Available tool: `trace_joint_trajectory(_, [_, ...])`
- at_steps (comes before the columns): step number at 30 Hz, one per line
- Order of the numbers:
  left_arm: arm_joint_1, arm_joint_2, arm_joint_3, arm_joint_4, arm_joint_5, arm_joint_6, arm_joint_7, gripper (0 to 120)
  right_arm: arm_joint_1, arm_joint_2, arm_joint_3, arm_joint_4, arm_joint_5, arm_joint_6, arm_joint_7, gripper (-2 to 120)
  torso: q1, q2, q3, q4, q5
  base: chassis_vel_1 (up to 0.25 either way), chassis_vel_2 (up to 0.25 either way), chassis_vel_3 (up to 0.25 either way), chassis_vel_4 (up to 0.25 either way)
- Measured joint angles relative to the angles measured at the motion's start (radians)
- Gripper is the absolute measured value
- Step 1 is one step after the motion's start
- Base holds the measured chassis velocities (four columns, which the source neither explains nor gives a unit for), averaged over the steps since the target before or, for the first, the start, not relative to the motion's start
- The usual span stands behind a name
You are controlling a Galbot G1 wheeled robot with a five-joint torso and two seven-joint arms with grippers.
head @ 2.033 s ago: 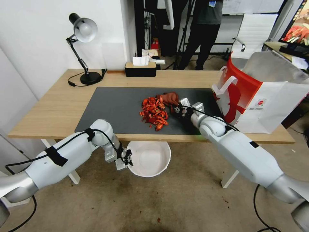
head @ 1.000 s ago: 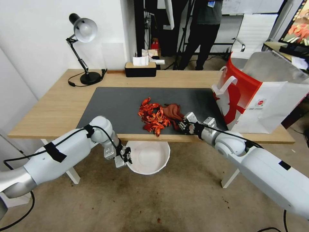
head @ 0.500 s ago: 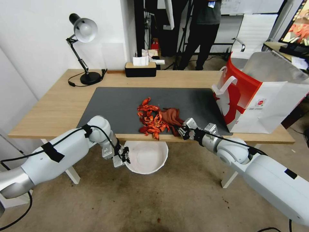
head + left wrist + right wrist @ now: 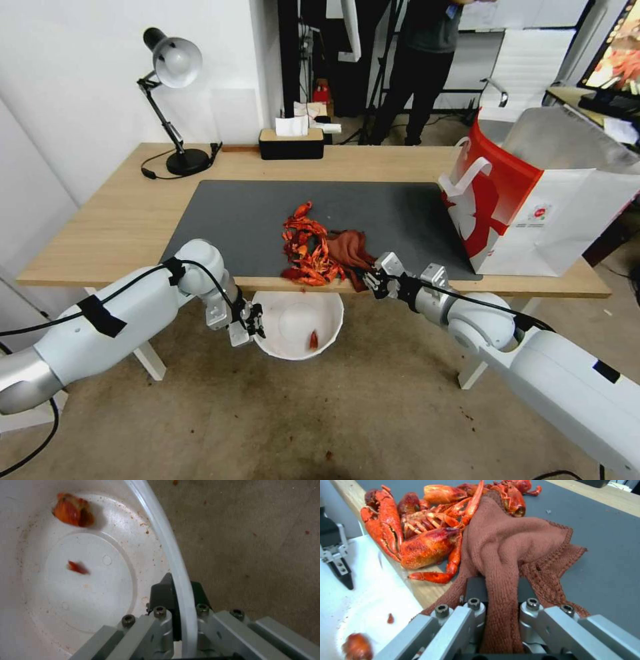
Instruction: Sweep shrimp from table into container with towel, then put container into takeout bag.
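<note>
The red-orange shrimp (image 4: 305, 248) (image 4: 420, 532) lie heaped at the table's (image 4: 100, 227) front edge. Just right of them lies the rust-red towel (image 4: 350, 250) (image 4: 506, 550), with my right gripper (image 4: 371, 279) (image 4: 498, 590) shut on it. Below the edge, the white container (image 4: 293, 313) (image 4: 40, 585) hangs from its rim in my shut left gripper (image 4: 251, 320) (image 4: 178, 590). A few shell pieces (image 4: 71, 510) (image 4: 313, 341) lie inside it. The red and white takeout bag (image 4: 533, 200) stands open at the table's right end.
A dark grey mat (image 4: 240, 213) covers the table's middle. A desk lamp (image 4: 170, 100) and a black tissue box (image 4: 291, 142) stand along the far edge. Bare floor (image 4: 373, 413) lies below the container.
My right gripper dragged the towel and the shrimp heap toward the front edge. A few pieces dropped into the container, which my left gripper shifted closer under the edge.
</note>
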Motion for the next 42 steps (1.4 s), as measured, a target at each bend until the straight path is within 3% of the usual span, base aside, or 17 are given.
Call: trace_joint_trajectory(42, [-0.019,-0.007,0.008,0.02,-0.005,-0.008,0.003,0,-0.07,0.021,-0.011,0.084,-0.043,-0.002,-0.015,5,0.0,0.0,0.0,0.0,0.0001,0.0,0.0,0.0,0.0])
